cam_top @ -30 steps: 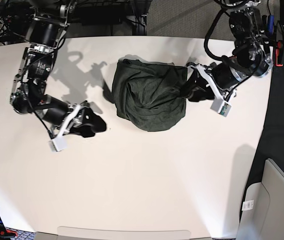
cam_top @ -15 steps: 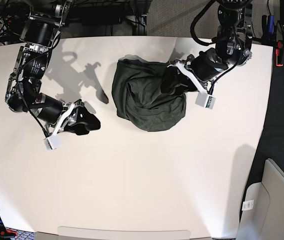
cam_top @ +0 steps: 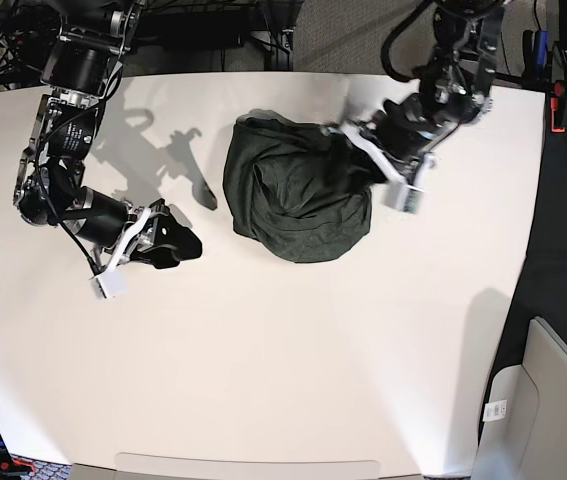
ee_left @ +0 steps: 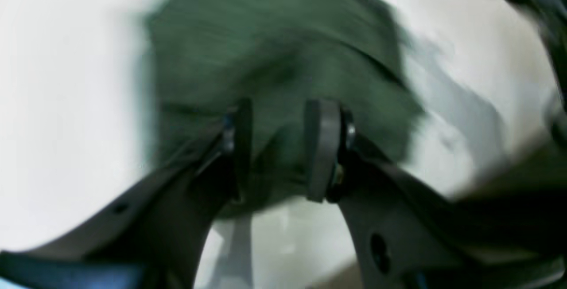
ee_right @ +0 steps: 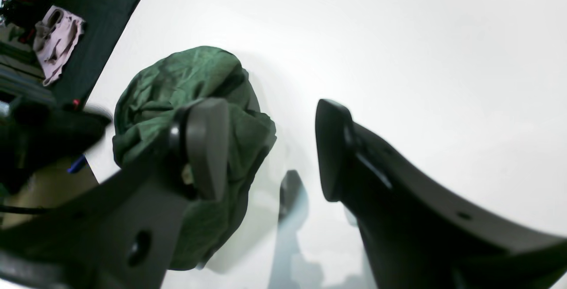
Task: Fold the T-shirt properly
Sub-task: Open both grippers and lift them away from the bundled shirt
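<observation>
Shirt: dark olive-green heathered knit T-shirt, bunched into a rumpled mound at the far middle of my white worktop. My left jaws sit over its edge, pads a modest gap apart with green fabric showing between them; view is motion-blurred, so I can't tell if they grip it. My right jaws are spread wide, holding nothing, hovering above bare worktop just beside the mound.
</observation>
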You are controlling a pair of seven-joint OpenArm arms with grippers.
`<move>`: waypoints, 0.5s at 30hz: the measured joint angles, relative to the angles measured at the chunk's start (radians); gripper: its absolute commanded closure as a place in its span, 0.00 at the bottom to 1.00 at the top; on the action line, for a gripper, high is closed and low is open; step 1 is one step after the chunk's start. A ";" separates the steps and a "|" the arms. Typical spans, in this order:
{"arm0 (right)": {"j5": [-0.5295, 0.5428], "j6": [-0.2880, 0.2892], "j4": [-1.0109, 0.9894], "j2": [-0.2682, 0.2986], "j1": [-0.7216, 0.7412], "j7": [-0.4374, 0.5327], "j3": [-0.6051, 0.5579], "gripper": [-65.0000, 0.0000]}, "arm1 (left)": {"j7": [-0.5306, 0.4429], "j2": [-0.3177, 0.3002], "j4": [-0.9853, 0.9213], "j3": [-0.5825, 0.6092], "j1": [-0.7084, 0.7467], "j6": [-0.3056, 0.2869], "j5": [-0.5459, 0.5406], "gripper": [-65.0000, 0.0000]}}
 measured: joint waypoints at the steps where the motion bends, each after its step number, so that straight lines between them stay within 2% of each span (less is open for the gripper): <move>1: 0.000 0.000 0.000 0.000 0.003 0.000 0.000 0.55 | -0.001 -0.001 0.002 0.024 0.002 -0.004 0.001 0.70; 9: 0.000 0.000 -0.001 -0.002 0.015 0.000 0.002 0.55 | 0.000 -0.010 0.001 0.042 -0.005 0.004 0.023 0.70; 13: 0.000 0.000 -0.002 -0.003 0.013 0.000 0.012 0.55 | 0.000 -0.022 0.000 0.046 -0.006 0.008 0.152 0.70; 15: 0.000 0.000 -0.002 -0.002 0.013 0.000 0.016 0.55 | -0.001 -0.023 0.000 0.046 -0.006 0.008 0.179 0.70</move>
